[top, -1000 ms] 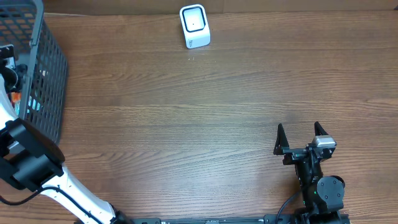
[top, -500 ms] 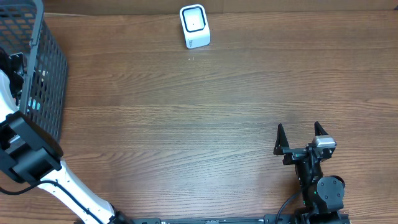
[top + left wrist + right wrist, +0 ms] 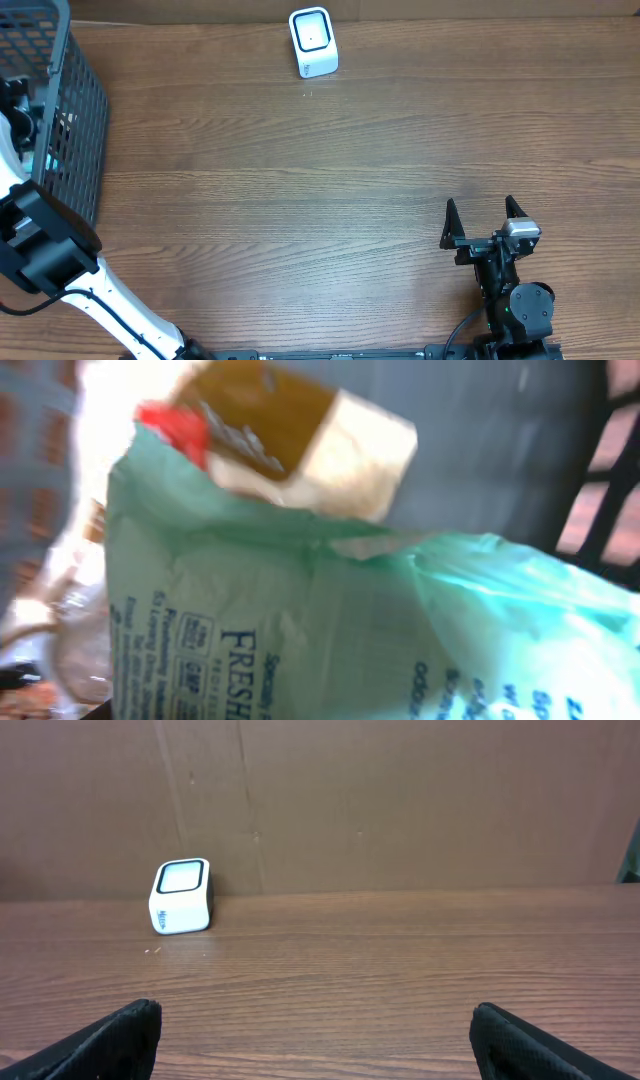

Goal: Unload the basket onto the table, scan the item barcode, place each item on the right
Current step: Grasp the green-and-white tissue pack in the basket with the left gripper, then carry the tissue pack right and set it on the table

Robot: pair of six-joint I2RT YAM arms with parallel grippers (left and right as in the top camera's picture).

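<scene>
A pale green plastic bag (image 3: 330, 630) with dark "FRESH" print fills the left wrist view, very close to the camera. Behind it lies a brown and cream box (image 3: 300, 440) with a red patch. My left gripper (image 3: 17, 100) reaches down inside the grey wire basket (image 3: 80, 110) at the table's left edge. Its fingers are hidden in both views, so its state does not show. The white barcode scanner (image 3: 313, 42) stands at the table's far edge and also shows in the right wrist view (image 3: 182, 896). My right gripper (image 3: 485, 215) rests open near the front right, holding nothing (image 3: 315, 1025).
The basket's dark mesh wall (image 3: 610, 480) shows at the right of the left wrist view. A brown cardboard wall (image 3: 400, 800) stands behind the scanner. Bare wooden tabletop (image 3: 300, 200) lies between the basket, the scanner and the right arm.
My left arm has shifted slightly inside the basket, and a bit of green now shows through the mesh. The right arm has not moved.
</scene>
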